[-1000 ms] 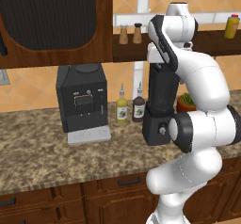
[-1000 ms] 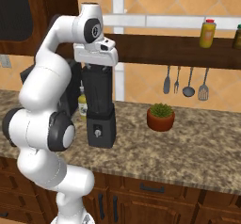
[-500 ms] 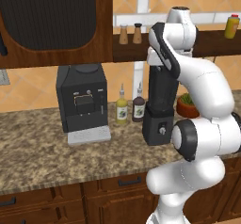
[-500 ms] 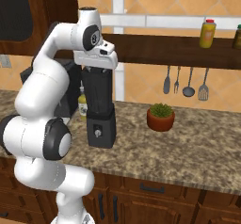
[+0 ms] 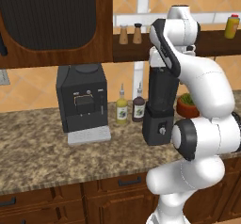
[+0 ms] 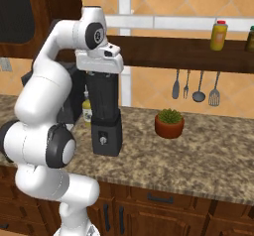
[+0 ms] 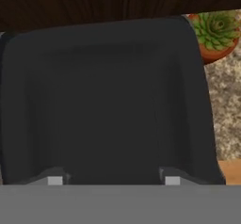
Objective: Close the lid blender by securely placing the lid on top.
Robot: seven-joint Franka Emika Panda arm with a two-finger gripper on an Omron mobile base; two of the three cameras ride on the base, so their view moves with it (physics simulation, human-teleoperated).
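1. Where the speckled counter (image 6: 208, 150) runs under the wall shelf (image 6: 188, 54), the blender (image 6: 105, 116) stands upright, its knob facing forward.
2. Seen from the hand camera, a dark squarish surface (image 7: 108, 100) lies right under the gripper (image 7: 113, 180); whether it is the lid or the open jar is unclear.
3. The gripper (image 6: 101, 71) sits at the jar's top, fingers (image 7: 172, 180) partly apart; a grip cannot be told.
4. A potted plant (image 6: 169, 123) stands near the blender, a coffee machine (image 5: 82, 100) and two bottles (image 5: 130, 108) on its other side.

The robot's hand covers the top of the blender (image 6: 105, 112), hiding the lid and the finger grip, and the potted plant (image 7: 214, 34) is cut by the hand view's edge.
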